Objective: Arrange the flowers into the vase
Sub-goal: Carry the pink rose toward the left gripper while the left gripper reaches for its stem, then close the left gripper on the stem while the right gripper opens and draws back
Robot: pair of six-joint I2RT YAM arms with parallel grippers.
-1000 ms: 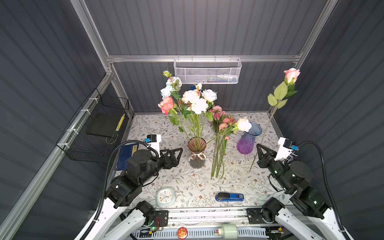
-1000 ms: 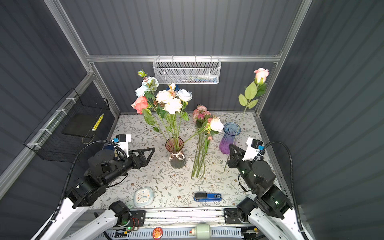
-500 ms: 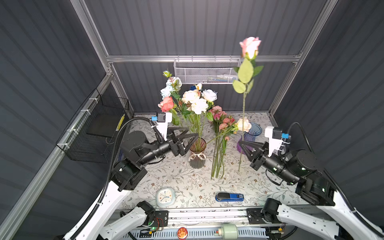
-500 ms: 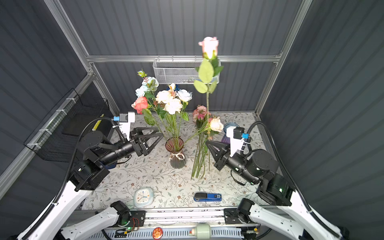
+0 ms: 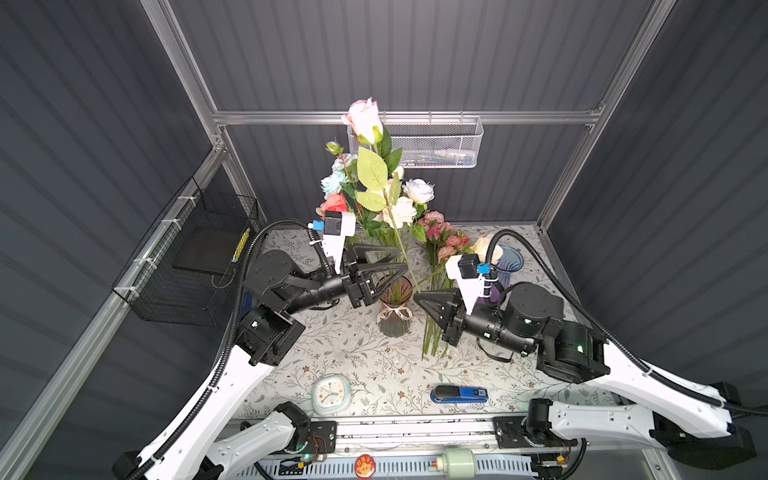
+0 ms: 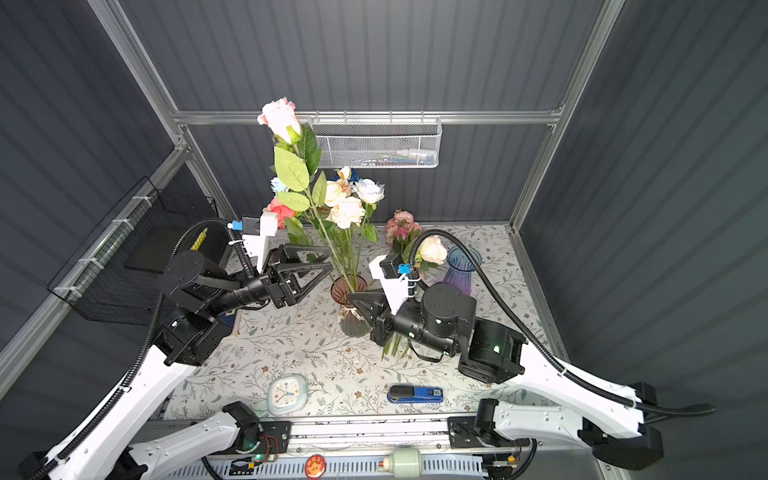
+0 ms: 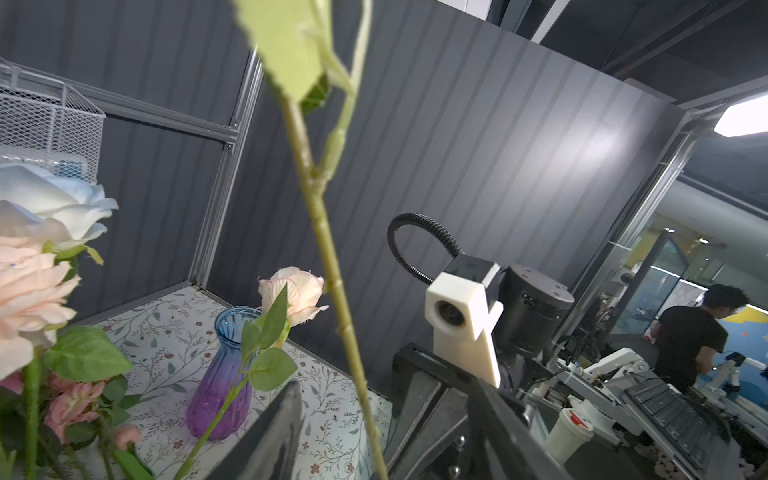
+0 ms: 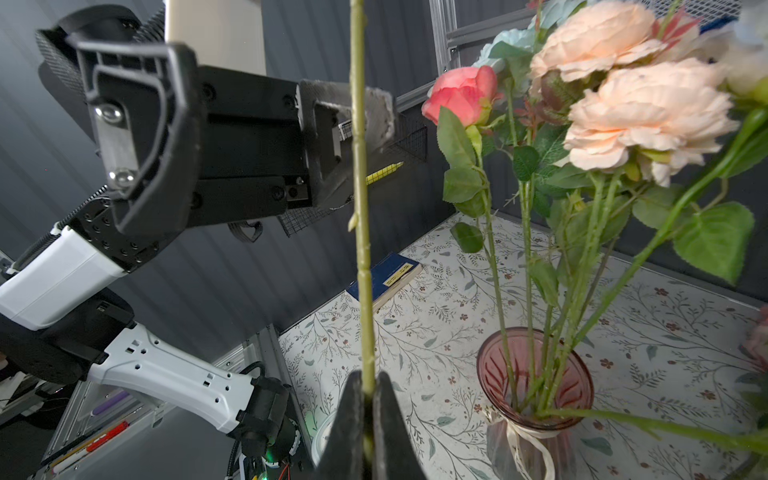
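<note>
Right claw (image 8: 368, 415) clamped on the rose's (image 5: 363, 120) stem
Left claw (image 5: 400, 266) stands apart, a finger either side of the stem higher up. The pale pink bud with green leaves leans toward 11 o'clock over the flowers (image 5: 399, 212) in the vase (image 5: 394, 326); its gripped end is at 3 o'clock of the rim.
</note>
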